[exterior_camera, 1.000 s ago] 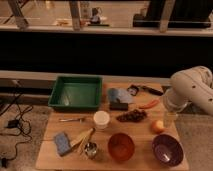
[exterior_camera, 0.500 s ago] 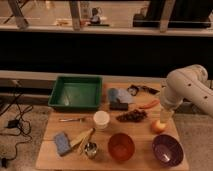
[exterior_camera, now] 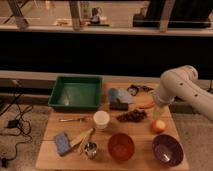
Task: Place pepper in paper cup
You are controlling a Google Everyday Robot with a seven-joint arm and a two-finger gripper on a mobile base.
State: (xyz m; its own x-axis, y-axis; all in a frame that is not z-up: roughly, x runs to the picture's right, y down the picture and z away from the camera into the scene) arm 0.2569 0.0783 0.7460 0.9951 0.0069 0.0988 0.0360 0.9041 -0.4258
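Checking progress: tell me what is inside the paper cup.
Nothing shows in the paper cup; its wall hides the bottom. The pepper lies on the table at right, beside the claw.

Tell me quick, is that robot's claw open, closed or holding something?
Gripper: low at the right, close by the pepper and the orange fruit; holding nothing, though open or closed cannot be told.
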